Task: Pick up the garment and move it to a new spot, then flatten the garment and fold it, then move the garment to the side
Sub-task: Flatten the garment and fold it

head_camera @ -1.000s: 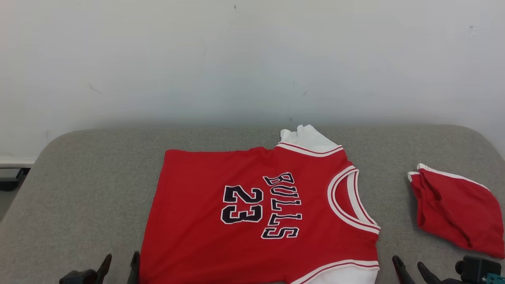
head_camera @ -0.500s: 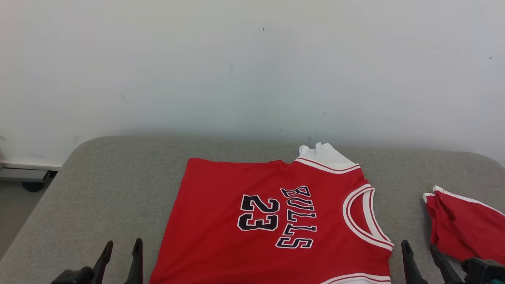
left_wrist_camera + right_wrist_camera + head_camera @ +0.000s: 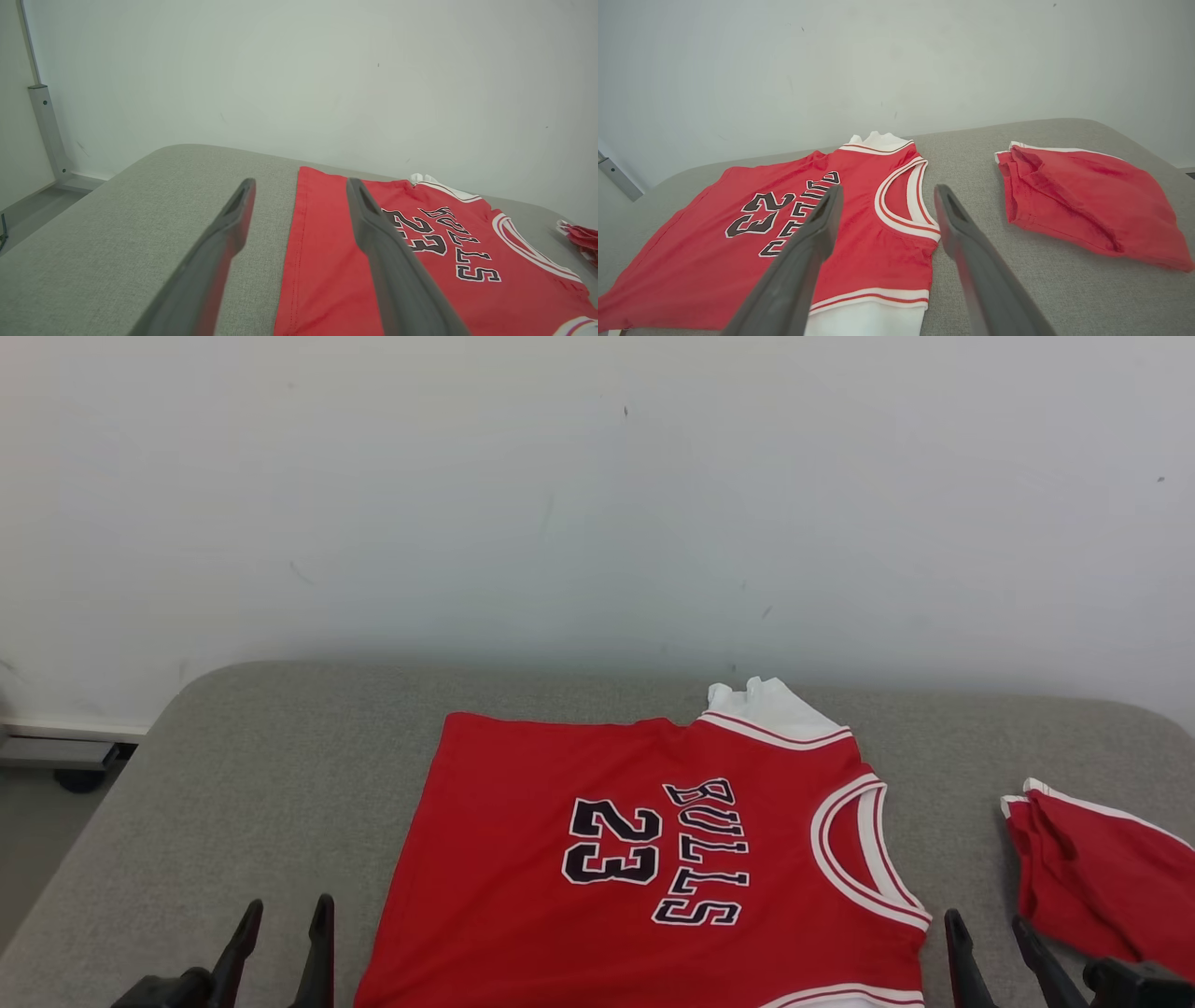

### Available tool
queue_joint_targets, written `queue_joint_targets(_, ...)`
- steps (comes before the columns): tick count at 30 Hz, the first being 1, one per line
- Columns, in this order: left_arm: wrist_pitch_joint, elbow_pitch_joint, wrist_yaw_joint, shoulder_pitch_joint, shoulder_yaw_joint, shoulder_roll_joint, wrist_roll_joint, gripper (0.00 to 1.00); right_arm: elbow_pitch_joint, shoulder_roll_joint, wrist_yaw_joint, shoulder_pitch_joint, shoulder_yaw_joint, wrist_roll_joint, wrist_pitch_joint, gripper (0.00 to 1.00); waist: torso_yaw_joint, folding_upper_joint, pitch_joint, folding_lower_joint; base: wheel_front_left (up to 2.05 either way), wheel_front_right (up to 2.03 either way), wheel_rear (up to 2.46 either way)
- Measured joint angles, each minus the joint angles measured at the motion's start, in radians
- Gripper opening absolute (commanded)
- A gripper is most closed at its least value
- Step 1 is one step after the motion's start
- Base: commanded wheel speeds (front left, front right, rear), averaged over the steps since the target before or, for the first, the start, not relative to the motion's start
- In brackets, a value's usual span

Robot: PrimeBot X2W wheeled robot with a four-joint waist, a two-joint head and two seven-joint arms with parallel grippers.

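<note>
In the head view the whole scene sits lower and further right than a second ago: the camera moved, not the red sleeveless basketball jersey (image 3: 607, 859), which lies flat on the grey padded surface (image 3: 261, 784) between the left gripper (image 3: 289, 903) and right gripper (image 3: 985, 918), both spread and empty. The left wrist view looks along its hem (image 3: 294, 242); the right wrist view along its neckline (image 3: 879, 205), a folded red garment (image 3: 1087, 205) nearby. Folding seems next.
</note>
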Motion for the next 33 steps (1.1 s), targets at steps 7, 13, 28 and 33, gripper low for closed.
queue_joint_targets(7,0.024,-0.032,0.009,0.018,-0.002,-0.001,0.0,1.0,0.008,0.004,0.0,0.003,-0.002,0.0,-0.011,1.0,-0.004,0.0,0.009,0.0,0.0,0.0,0.0)
queue_joint_targets(13,0.069,-0.03,0.009,0.018,-0.009,0.0,-0.006,1.0,0.023,0.006,0.0,0.003,0.007,0.002,0.015,1.0,0.001,0.0,0.024,0.0,0.0,0.0,0.0)
queue_joint_targets(28,0.194,0.104,-0.019,0.013,-0.07,-0.018,-0.023,1.0,0.104,0.018,0.0,-0.007,0.079,0.002,0.142,1.0,0.008,0.0,0.094,0.0001,0.0,0.0,0.0)
queue_joint_targets(33,0.23,0.168,-0.028,0.005,-0.095,-0.04,-0.03,1.0,0.155,0.019,0.0,-0.017,0.104,-0.002,0.185,1.0,-0.009,0.0,0.116,0.0001,0.0,0.0,0.0)
